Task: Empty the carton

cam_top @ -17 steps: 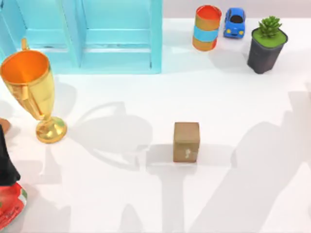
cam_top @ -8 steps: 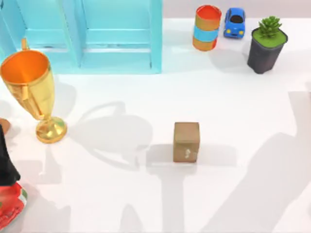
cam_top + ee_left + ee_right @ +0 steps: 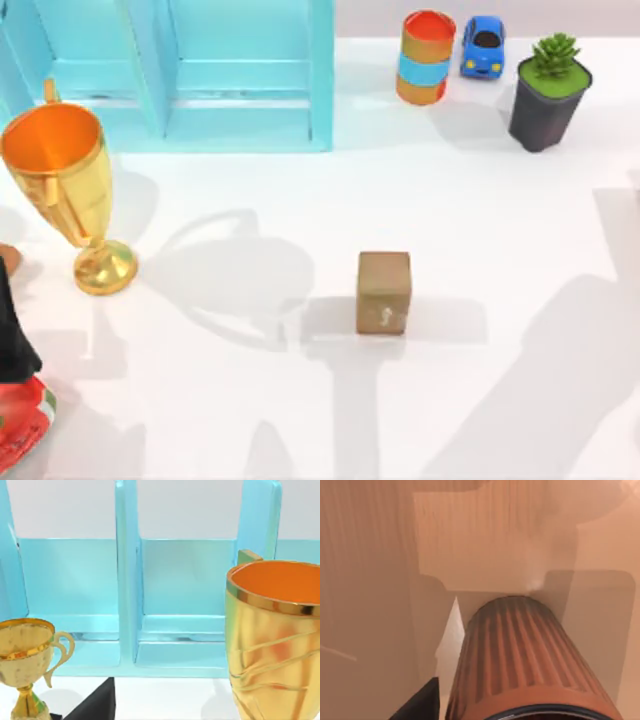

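Currently, carton [image 3: 384, 291]: sitting upright and shut, mid-counter [image 3: 480, 220], no hand touching it.
Left hand: facing the gold trophies [image 3: 272, 640] and blue shelf [image 3: 127, 605]; grip state, cannot tell.
Right hand: hovering beside a ribbed orange cylinder [image 3: 520, 660]; grip state, cannot tell.

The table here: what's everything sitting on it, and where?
Carton: one, brown, table middle.
Trophies: two, gold, the larger with orange inside, left side.
Shelf: one, light blue, far left.
Can: one, orange with blue band, far edge.
Toy car: one, blue, beside the can.
Plant: one, green in a black pot, far right.
Red object: one, left near corner, cut off.
Ribbed bin: one, orange, right wrist view.
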### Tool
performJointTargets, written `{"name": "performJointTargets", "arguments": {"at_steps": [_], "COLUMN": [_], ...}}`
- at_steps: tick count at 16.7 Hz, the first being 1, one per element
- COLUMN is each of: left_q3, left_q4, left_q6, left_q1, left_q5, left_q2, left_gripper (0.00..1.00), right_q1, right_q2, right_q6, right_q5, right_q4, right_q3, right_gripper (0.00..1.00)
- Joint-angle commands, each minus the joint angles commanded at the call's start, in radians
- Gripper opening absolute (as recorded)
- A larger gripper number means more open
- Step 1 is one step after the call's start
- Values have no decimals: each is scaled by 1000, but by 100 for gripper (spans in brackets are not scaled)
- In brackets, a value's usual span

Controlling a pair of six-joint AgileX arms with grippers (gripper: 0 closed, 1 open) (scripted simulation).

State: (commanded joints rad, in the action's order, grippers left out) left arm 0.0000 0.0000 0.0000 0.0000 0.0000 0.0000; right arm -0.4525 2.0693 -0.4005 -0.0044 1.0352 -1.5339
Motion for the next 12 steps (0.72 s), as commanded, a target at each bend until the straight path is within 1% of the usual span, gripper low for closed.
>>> {"name": "performJointTargets", "arguments": {"at_steps": [11,12], "left_q3": [0,0], "left_q4": [0,0], "left_q6": [0,0], "left_q1": [0,0], "left_q5": [0,0], "left_q2": [0,0], "left_gripper": [100,100], "right_q1": [0,0], "right_q2": [0,0], "right_q6": [0,0], "right_q5": [0,0], "right_q4": [0,0], "right_q3": [0,0], "right_gripper": [2,0]}}
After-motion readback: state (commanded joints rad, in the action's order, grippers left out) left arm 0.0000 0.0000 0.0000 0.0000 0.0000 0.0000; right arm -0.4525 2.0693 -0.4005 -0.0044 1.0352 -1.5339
